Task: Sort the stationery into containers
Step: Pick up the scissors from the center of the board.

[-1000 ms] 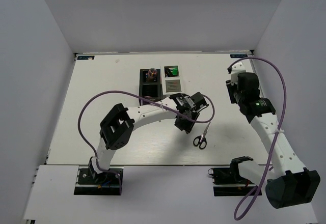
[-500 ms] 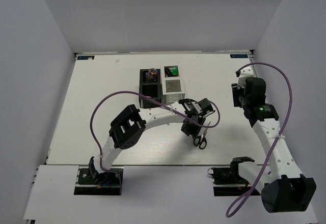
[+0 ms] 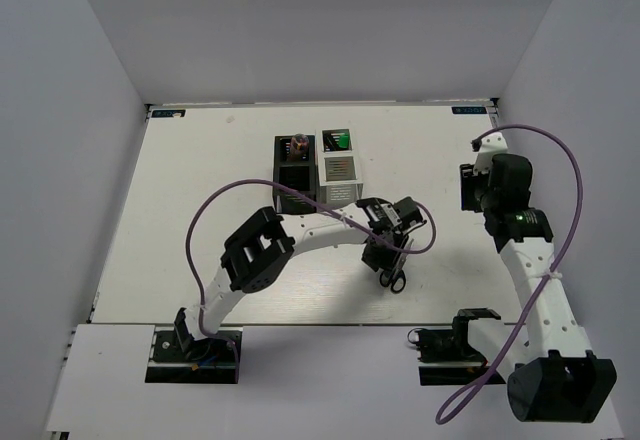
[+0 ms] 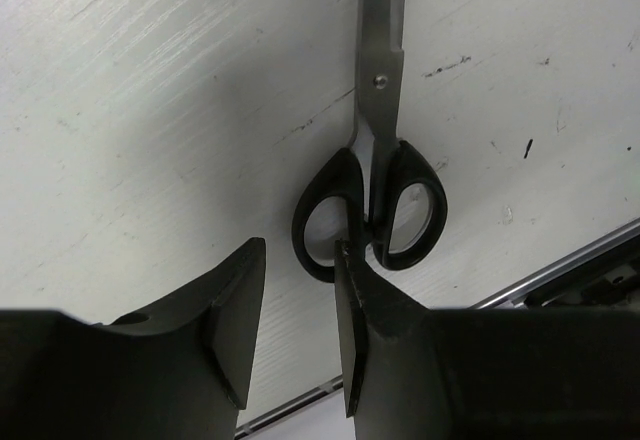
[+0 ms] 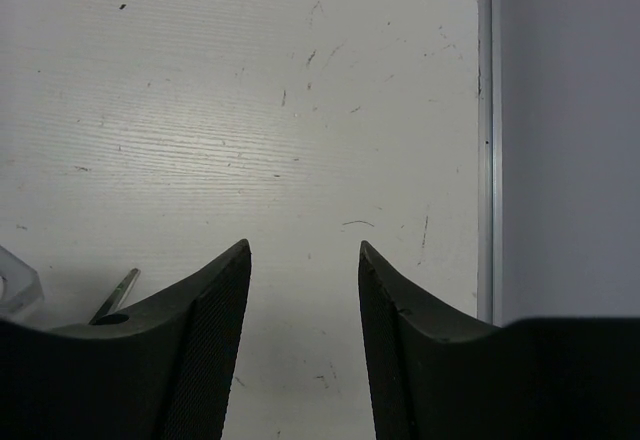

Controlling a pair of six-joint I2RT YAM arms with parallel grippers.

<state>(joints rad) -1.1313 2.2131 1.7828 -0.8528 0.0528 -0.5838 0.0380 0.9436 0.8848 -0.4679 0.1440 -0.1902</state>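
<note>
Black-handled scissors (image 4: 382,160) lie flat on the white table, blades pointing away from the camera. In the top view their handles (image 3: 396,281) and part of the blades show, beside my left gripper (image 3: 386,257). That left gripper (image 4: 298,258) hangs open just over the handles. The left handle loop (image 4: 308,243) lies right at its fingertips, and nothing is gripped. My right gripper (image 5: 305,252) is open over bare table by the right edge (image 3: 470,186). The black container (image 3: 295,166) and the white container (image 3: 338,158) stand side by side at the back, a pinkish item (image 3: 298,144) in one and a green item (image 3: 340,140) in the other.
A metal rail (image 5: 484,140) and the grey side wall run along the table's right edge, close to my right gripper. The left arm's purple cable (image 3: 240,188) loops over the middle of the table. The table's near edge rail (image 4: 560,278) passes just beyond the scissors' handles.
My left gripper has moved nearer and to the right, down over the scissors' handles. The right arm has swung toward the right wall, and its jaws have widened a little.
</note>
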